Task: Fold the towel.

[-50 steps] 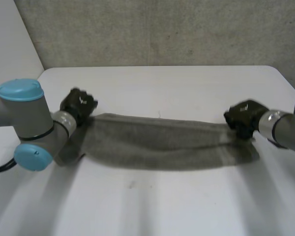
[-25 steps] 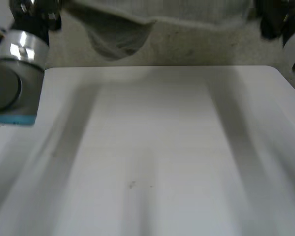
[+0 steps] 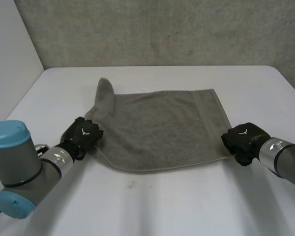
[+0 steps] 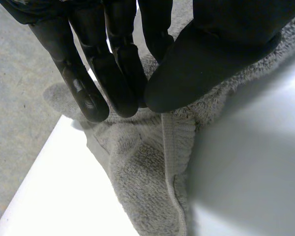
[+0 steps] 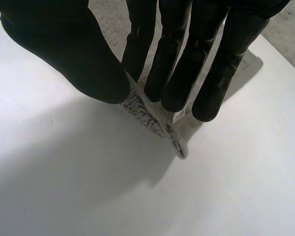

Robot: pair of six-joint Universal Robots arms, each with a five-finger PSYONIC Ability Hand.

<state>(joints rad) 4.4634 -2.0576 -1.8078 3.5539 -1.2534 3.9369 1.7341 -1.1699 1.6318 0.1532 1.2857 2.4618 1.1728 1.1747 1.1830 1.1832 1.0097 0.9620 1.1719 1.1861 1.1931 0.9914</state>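
The left arm comes in from 8 o'clock in the head view. Its left hand sits at the near left corner of the towel, at about 8 o'clock from the cloth's middle. In the left wrist view the thumb presses against the straight fingers with the towel's hemmed edge pinched between them, and the cloth bunches just past the fingertips.

The grey towel lies spread across the middle of the white table, mostly flat. Its far left part, toward 10 o'clock, is rucked up into a raised ridge that runs from the left hand out to the far corner. The near edge curves between the two hands. The far right corner lies flat at about 2 o'clock.

The right hand is on the near right corner, at about 4 o'clock from the towel's middle, and the right arm leads off toward 4 o'clock. In the right wrist view its thumb and straight fingers close on the corner of the cloth. A small tip of hem pokes out past the fingertips onto the table.
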